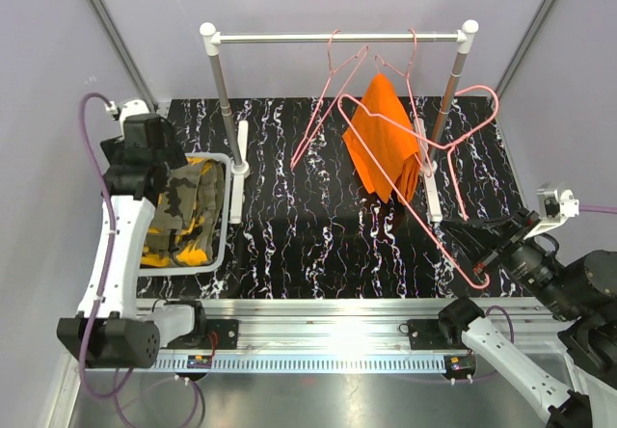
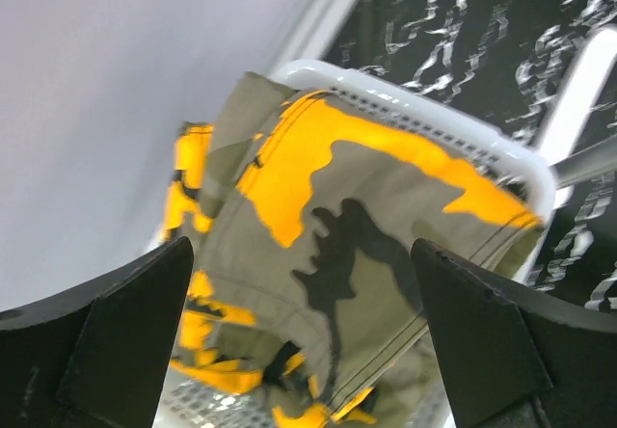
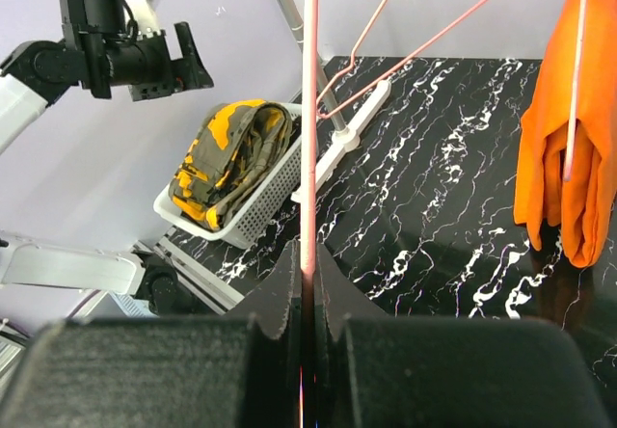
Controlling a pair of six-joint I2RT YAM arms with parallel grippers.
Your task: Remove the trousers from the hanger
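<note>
Orange trousers (image 1: 384,139) hang near rack's (image 1: 337,37) right end; right gripper (image 3: 307,269) clamps pink hanger wire (image 3: 309,110); left gripper (image 2: 301,254) gapes empty above basket (image 3: 262,211).

The hanger (image 3: 309,110) vanishes between the right pincer's (image 3: 307,259) pinched fingers and runs off the top edge above it. To its right, the frame crops the trousers (image 3: 554,158). Below the left pincer (image 2: 301,250), the basket (image 2: 424,120) is cut off.

I have left gripper (image 2: 304,293) raised, fingers (image 2: 125,341) spread wide; right gripper (image 3: 308,288) pinched tight on pink hanger wire (image 3: 309,110).
</note>
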